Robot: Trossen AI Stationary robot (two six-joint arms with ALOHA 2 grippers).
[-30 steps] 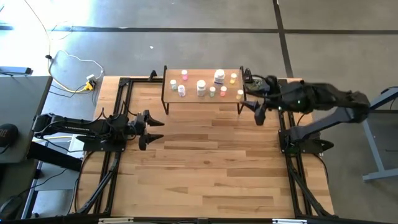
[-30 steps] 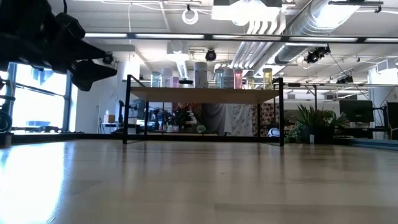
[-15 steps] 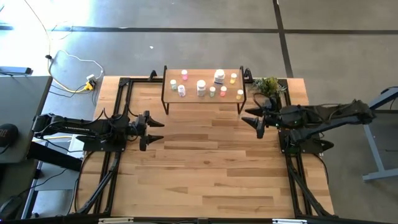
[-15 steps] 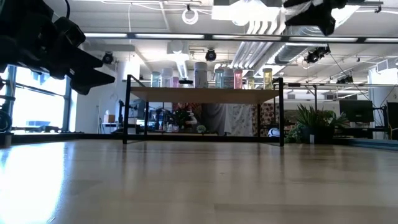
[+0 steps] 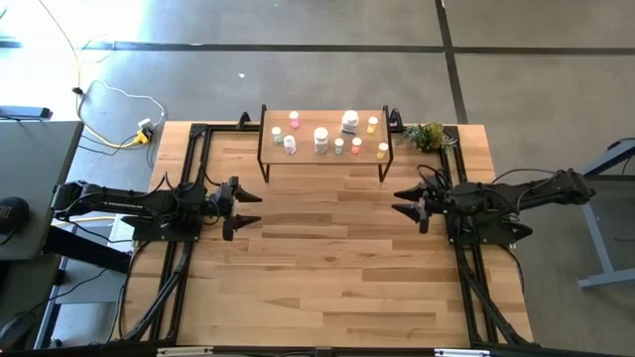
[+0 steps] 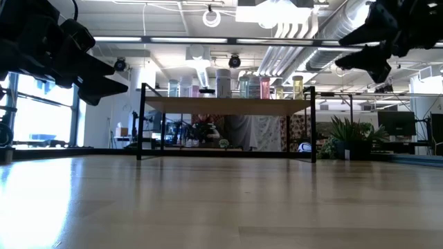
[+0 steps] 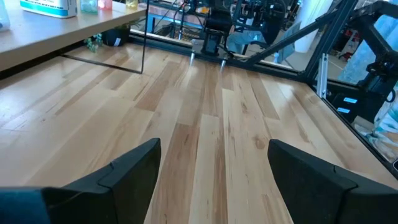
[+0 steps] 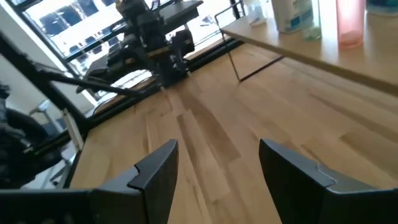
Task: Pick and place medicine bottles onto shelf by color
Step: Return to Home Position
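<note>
Right gripper (image 5: pixel 398 202) is backing off the shelf (image 5: pixel 308 124), now hanging well apart at its right end, spread wide, empty; left gripper (image 5: pixel 256 208) idling opposite, likewise.

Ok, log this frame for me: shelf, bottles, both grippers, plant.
shelf: far edge of table, centre
bottles: on shelf top, none in a gripper
left gripper: open, empty, above table's left side
right gripper: open, empty, above table's right side
plant: on table, right of shelf
</note>
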